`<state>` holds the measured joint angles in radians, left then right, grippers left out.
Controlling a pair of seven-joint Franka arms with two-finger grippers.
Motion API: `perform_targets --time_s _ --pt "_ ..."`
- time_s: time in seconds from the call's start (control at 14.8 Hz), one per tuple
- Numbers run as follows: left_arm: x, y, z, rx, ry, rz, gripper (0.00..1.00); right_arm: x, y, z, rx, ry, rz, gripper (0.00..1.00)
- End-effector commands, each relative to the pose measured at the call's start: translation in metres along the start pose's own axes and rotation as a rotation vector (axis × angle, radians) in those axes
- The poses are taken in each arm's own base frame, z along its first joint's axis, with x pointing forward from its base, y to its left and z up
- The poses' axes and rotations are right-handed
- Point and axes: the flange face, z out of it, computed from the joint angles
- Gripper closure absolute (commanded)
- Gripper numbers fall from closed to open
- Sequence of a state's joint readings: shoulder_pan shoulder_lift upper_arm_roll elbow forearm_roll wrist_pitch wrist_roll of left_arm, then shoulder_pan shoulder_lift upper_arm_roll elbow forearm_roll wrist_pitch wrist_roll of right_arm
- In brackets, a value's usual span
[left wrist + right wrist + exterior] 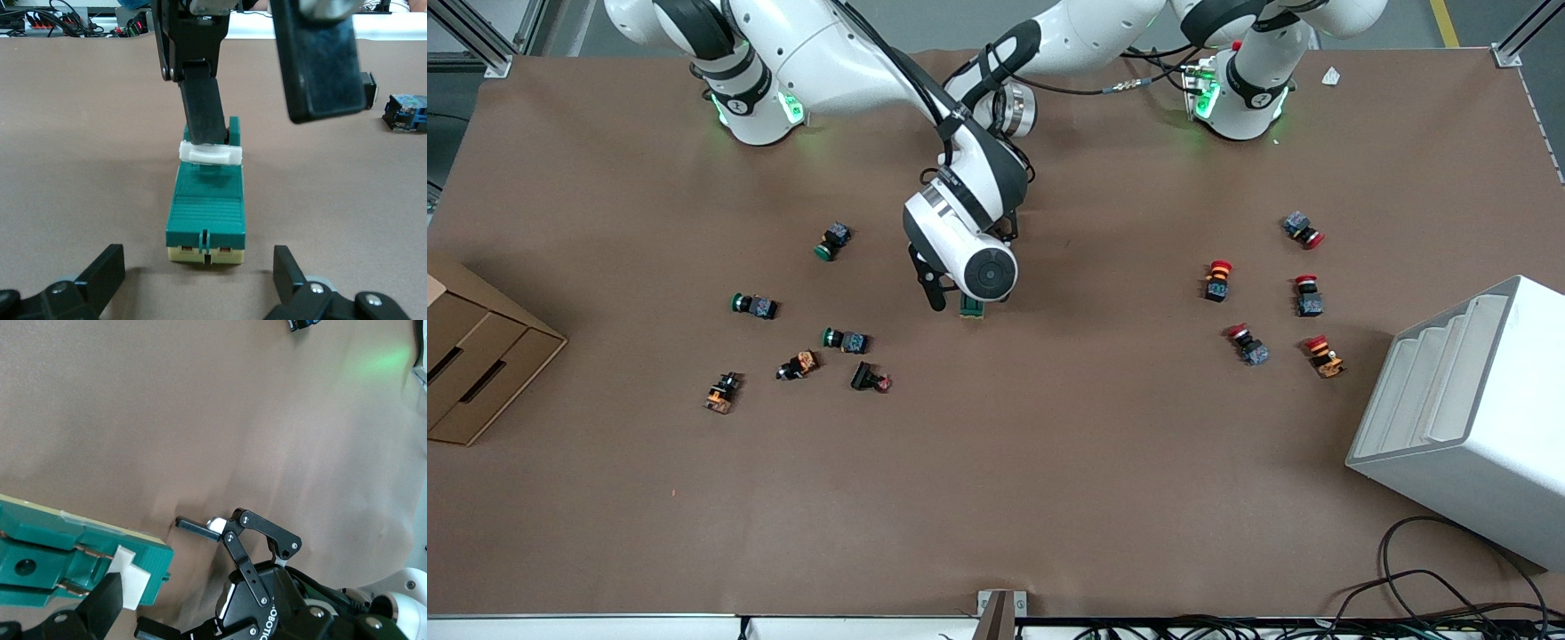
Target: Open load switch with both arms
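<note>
my right gripper (267, 100) is spread, one finger on the switch's (207, 207) white toggle (211, 154); left gripper (193, 280) gapes nearby. seemingly not open yet.

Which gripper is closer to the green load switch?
Right. The right gripper has one finger touching the load switch at its white slider; the left gripper sits open at the switch's end, not touching.

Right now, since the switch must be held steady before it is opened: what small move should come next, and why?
Probably shut the left gripper on the switch: its open fingers stand on either side of the green body without touching it, while one finger of the open right gripper rests on the white slider.
</note>
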<state>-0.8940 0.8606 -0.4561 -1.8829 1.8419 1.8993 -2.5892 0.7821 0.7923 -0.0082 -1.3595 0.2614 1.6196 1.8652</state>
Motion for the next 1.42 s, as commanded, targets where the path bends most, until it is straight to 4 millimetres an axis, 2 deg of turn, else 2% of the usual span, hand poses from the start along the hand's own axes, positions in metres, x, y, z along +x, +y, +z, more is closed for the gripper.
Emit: perform_targets --time_s 0.0,0.2,0.47,0.68,0.74,0.81,0.88,1.08,1.22,1.35 --pt "-0.018 0.000 0.003 -0.007 -0.033 -0.026 0.03 0.000 -0.001 0.007 0.007 0.018 0.000 0.00" --pt "-0.013 0.002 0.005 -0.005 -0.029 -0.034 0.03 -0.005 -0.003 0.014 0.012 0.023 -0.006 0.00" --pt "-0.013 0.003 0.004 -0.006 -0.029 -0.037 0.02 -0.006 -0.004 0.012 0.020 0.022 -0.007 0.00" --pt "-0.007 0.007 0.004 -0.002 -0.029 -0.052 0.02 0.007 -0.005 -0.005 0.044 0.027 -0.028 0.00" --pt "-0.007 0.007 0.004 -0.002 -0.029 -0.052 0.02 0.014 -0.004 -0.019 0.062 0.017 -0.053 0.00" --pt "-0.007 0.007 0.004 -0.002 -0.029 -0.052 0.02 0.026 -0.005 -0.030 0.071 0.009 -0.073 0.00" --pt "-0.007 0.007 0.004 -0.002 -0.029 -0.052 0.02 0.046 -0.005 -0.040 0.059 0.000 -0.103 0.00" --pt "-0.007 0.007 0.004 -0.003 -0.028 -0.053 0.02 0.092 0.009 -0.090 0.091 0.006 -0.288 0.00" --pt "-0.007 0.007 0.004 -0.002 -0.029 -0.050 0.02 0.129 0.019 -0.118 0.117 0.034 -0.379 0.00" --pt "-0.007 0.007 0.003 -0.004 -0.029 -0.042 0.02 0.175 0.033 -0.147 0.145 0.034 -0.488 0.00"
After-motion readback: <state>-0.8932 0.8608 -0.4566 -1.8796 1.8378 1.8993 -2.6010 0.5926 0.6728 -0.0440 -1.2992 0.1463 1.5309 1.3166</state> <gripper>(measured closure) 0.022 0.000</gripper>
